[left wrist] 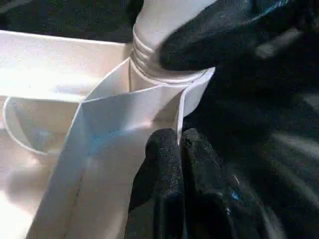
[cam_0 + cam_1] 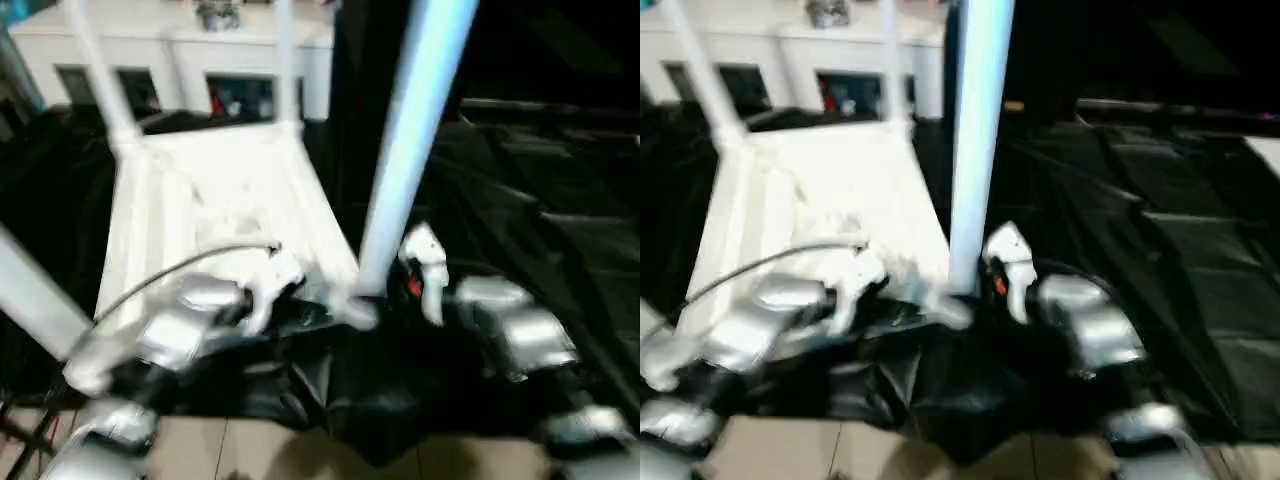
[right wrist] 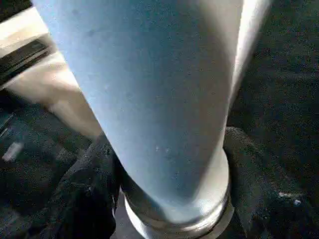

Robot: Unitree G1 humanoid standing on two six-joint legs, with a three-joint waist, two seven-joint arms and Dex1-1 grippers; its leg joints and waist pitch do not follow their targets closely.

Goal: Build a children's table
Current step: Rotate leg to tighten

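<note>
The children's table lies upside down on black cloth, its ribbed white tabletop (image 2: 215,200) facing up. Two legs (image 2: 100,70) (image 2: 285,60) stand in the far corners, and another (image 2: 35,290) slants at the near left. The leg (image 2: 410,140) at the near right corner stands with its threaded end in the socket (image 1: 164,74). My right gripper (image 3: 174,204) is shut on this leg just above the socket, one finger on each side. My left gripper (image 1: 178,142) is shut on the thin white wall of the tabletop's rim right beside that socket.
A white cabinet (image 2: 170,50) with glass doors stands behind the table. Crumpled black cloth (image 2: 540,200) covers the ground to the right and under the table. Pale floor tiles (image 2: 250,445) show at the near edge, between my silver forearms.
</note>
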